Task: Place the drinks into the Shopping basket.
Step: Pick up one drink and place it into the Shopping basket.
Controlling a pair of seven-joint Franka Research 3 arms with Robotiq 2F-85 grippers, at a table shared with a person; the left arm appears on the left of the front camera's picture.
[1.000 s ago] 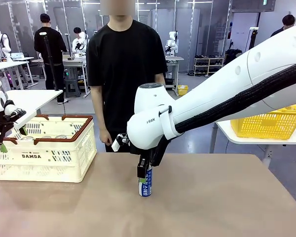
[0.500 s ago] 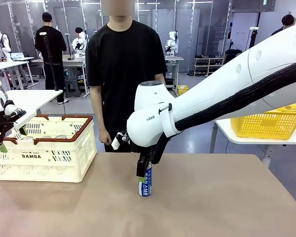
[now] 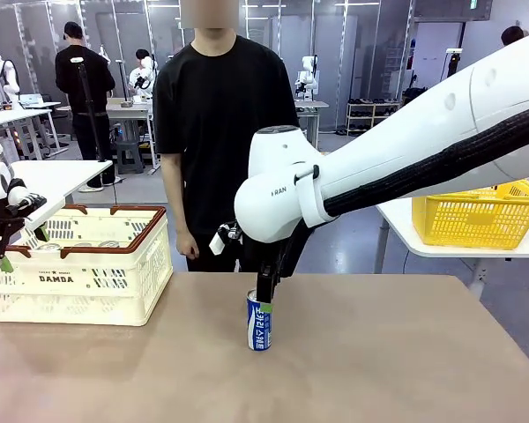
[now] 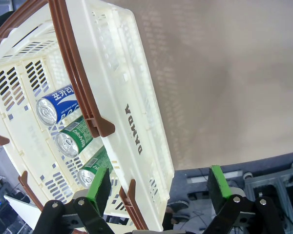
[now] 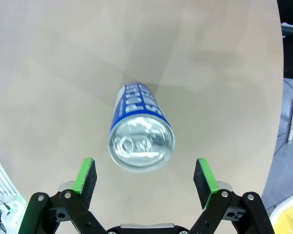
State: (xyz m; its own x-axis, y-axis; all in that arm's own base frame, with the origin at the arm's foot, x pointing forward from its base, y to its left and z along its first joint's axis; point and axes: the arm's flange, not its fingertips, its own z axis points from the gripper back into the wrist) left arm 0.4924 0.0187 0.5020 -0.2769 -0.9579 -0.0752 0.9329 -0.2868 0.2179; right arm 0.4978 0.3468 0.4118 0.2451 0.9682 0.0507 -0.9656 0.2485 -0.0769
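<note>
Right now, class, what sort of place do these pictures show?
Probably a robotics lab or workshop: a white robot arm works at a table, with more work tables behind the person.

A can (image 3: 259,321) stood upright near the middle of the table (image 3: 379,370), with the right gripper (image 3: 266,300) just above its top and the person (image 3: 225,132) standing behind it at the far edge. The Shopping basket (image 3: 79,264) sat on the table's left side, well apart from that can, and held three cans (image 4: 73,139) lying side by side. The left gripper (image 3: 0,251) hung at the basket's left end, above its rim.
</note>
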